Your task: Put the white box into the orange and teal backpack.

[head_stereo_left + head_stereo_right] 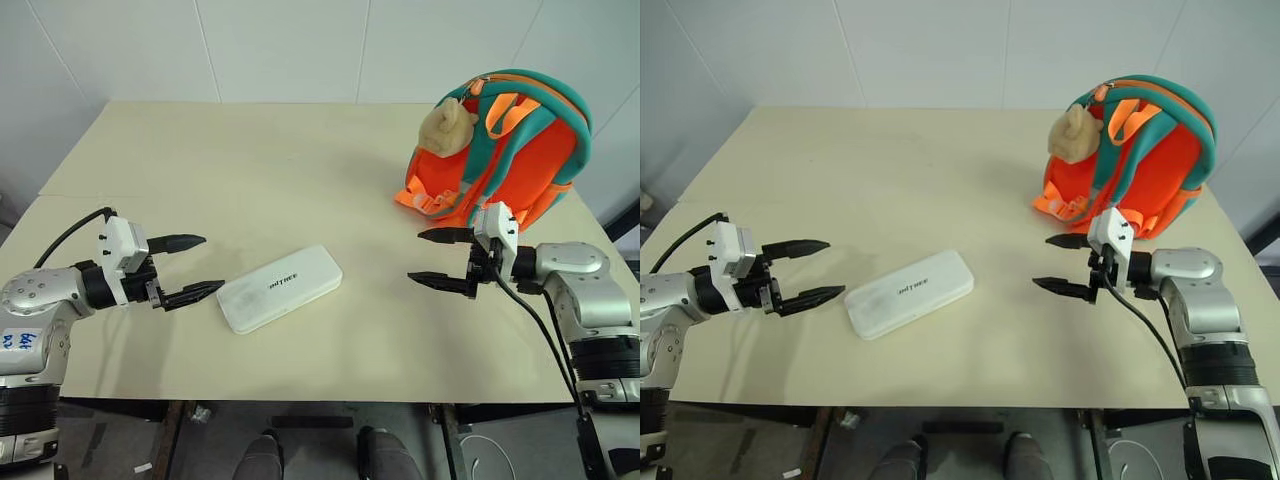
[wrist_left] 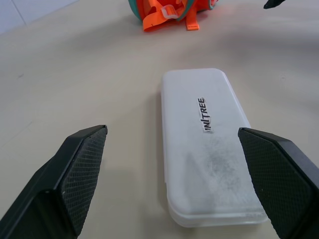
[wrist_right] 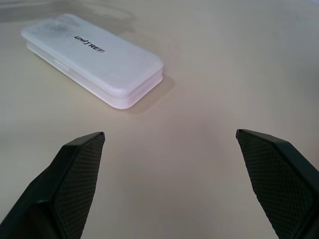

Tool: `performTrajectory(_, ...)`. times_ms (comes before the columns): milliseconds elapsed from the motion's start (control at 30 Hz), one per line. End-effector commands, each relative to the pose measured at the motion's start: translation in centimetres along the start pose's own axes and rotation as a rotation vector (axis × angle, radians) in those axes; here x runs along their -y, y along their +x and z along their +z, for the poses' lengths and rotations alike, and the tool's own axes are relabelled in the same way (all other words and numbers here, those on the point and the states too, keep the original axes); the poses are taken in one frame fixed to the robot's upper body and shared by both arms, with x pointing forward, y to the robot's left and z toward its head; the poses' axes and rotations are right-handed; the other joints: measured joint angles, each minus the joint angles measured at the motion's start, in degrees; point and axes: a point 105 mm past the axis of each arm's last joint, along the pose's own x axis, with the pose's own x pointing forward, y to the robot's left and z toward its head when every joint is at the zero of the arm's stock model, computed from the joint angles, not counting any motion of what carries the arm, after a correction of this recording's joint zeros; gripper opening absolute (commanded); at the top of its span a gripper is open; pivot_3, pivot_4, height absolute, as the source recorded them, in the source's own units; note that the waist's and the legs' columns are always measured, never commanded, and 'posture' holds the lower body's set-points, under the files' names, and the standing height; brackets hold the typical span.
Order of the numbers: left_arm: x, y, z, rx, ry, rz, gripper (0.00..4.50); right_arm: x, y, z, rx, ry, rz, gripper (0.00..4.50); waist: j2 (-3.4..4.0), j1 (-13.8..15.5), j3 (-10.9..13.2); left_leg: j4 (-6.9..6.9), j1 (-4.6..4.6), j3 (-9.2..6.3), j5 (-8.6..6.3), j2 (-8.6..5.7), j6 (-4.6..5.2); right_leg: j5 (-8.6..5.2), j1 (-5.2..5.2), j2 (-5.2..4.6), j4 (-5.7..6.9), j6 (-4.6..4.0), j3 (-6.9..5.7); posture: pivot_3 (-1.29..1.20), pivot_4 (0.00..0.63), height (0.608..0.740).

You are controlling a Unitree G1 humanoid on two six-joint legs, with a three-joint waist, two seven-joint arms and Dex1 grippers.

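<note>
smooth plastic white box (image 1: pixel 280 288), fabric orange and teal backpack (image 1: pixel 520 160), matt table (image 1: pixel 250 170)

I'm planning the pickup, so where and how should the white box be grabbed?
Judging by its pose, pinch the white box across its narrow width near the end facing the left tool. It lies flat and long on the table, that end nearest the open tool.

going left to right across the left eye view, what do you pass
left hand → white box → right hand → orange and teal backpack, which stands farther back on the table, with its plush bear hanging at its left side
</note>
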Motion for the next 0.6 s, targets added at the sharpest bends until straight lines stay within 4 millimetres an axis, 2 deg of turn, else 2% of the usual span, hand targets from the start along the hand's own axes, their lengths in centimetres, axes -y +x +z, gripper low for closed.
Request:
performTrajectory(33,-0.2,-0.1,1.4,0.035,0.045,0.021,4.5,0.7,0.0,1.7,0.028,-0.047,-0.008,4.46,0.0,0.0,0.0,0.02,0.0,0.02,0.0,0.01,0.0,0.0,-0.01,0.0,0.0,0.0,0.01,0.0,0.15,0.74)
performTrajectory(167,-0.3,-0.5,1.3,0.031,0.051,0.051,4.5,1.1,0.9,1.5,0.025,-0.056,0.008,4.46,0.0,0.0,0.0,0.07,0.0,0.05,0.0,0.02,0.0,0.0,-0.02,0.01,0.01,-0.01,0.04,0.0,0.15,0.74)
performTrajectory(267,0.0,-1.6,0.7,0.002,0.038,0.087,4.5,1.0,2.8,1.7,0.033,-0.067,0.067,4.46,0.0,-0.4,0.0,0.06,0.03,0.12,0.0,0.05,0.0,0.01,-0.03,0.03,0.02,-0.01,0.09,0.0,0.15,0.74)
performTrajectory(300,0.0,-2.1,0.3,-0.013,0.035,0.111,4.31,1.1,3.5,1.6,0.035,-0.062,0.073,4.28,0.0,-0.5,0.0,0.04,0.02,0.14,0.0,0.06,0.0,0.01,-0.06,0.03,0.02,-0.01,0.12,0.0,0.15,0.74)
performTrajectory(400,0.1,-3.4,-0.7,-0.057,0.019,0.177,3.65,1.4,5.3,0.7,0.029,-0.053,0.091,3.59,0.0,-0.7,0.0,0.03,-0.01,0.19,0.0,0.09,0.0,0.01,-0.2,0.07,0.15,-0.01,0.17,0.0,0.15,0.74)
performTrajectory(500,0.6,-4.8,-2.1,-0.121,0.006,0.253,2.66,1.6,7.1,-0.3,0.011,-0.057,0.098,2.53,0.0,-0.7,0.0,0.02,-0.03,0.22,-0.01,0.1,0.0,0.0,-0.28,0.08,0.21,-0.02,0.2,0.0,0.15,0.74)
performTrajectory(600,2.4,-5.1,-3.7,-0.174,-0.025,0.245,1.75,1.6,8.9,-0.8,0.015,-0.047,0.101,1.48,0.0,-1.3,0.0,-0.01,-0.02,0.27,-0.02,0.1,-0.02,0.0,-0.3,0.09,0.23,-0.04,0.26,0.0,0.15,0.74)
